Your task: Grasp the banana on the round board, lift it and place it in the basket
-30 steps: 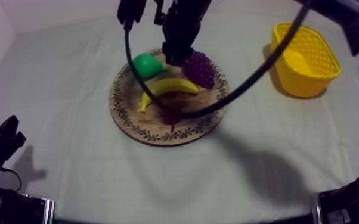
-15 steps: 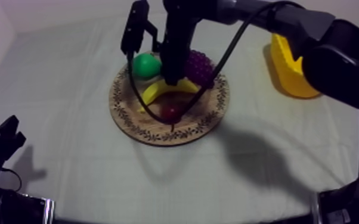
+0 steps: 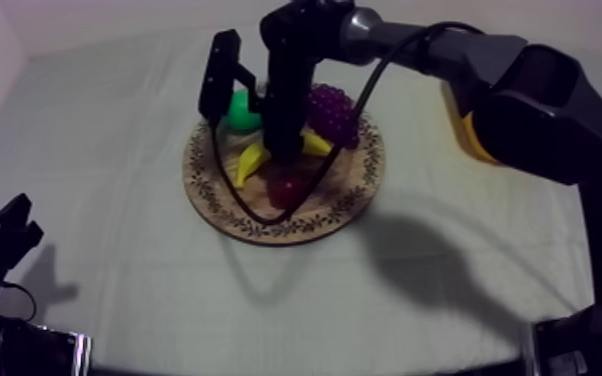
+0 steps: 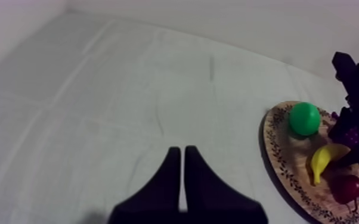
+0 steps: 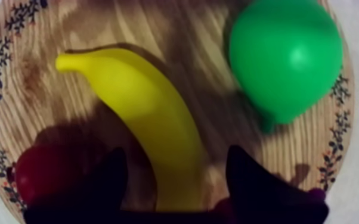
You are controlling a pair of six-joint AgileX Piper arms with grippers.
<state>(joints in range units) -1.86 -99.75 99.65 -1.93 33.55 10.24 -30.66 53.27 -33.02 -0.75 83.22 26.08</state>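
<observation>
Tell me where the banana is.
Top view: the banana lies on the board, between pear and small red fruit, under the right gripper, left of the basket.

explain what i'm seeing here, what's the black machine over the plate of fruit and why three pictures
This is a robot with two arms at a cloth-covered table, each ending in a two-fingered tool. One picture looks down from above; the other two come from cameras on the arms' wrists. A wooden board carries a banana, a green pear, a bunch of grapes and a small red fruit; a yellow basket stands farther right. The right tool is open over the board, a finger on each side of the banana, holding nothing yet. The left tool is shut, away from the board.
</observation>
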